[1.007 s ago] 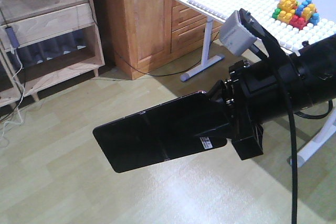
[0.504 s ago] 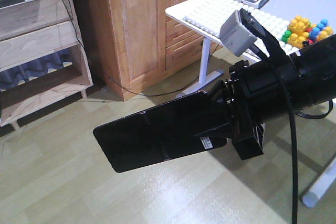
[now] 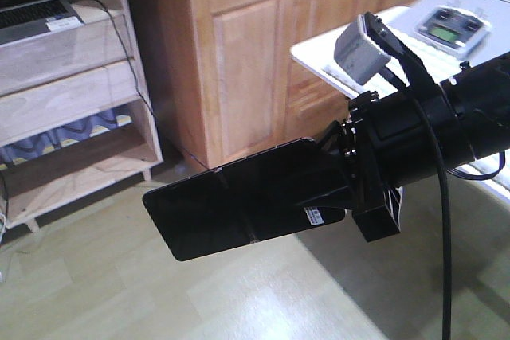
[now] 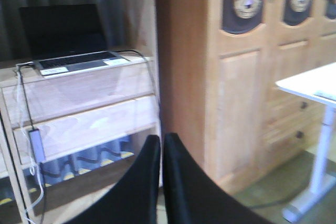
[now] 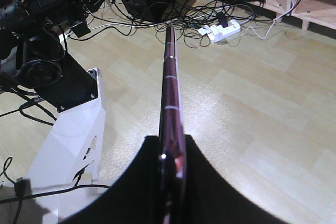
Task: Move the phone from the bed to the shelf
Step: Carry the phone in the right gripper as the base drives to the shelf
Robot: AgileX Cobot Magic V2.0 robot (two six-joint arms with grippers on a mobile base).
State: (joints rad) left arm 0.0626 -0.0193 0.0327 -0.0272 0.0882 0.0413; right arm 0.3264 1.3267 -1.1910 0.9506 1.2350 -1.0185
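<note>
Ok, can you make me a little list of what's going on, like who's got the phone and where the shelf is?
Phone: in the air above the floor, not on the shelf yet
Right gripper: shut on the phone
Left gripper: shut, holding nothing
Shelf: pale wood, ahead on the left
On the shelf: an open grey laptop

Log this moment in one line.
right gripper: shut on phone, above floor | left gripper: shut, empty | shelf: ahead, phone not yet placed
</note>
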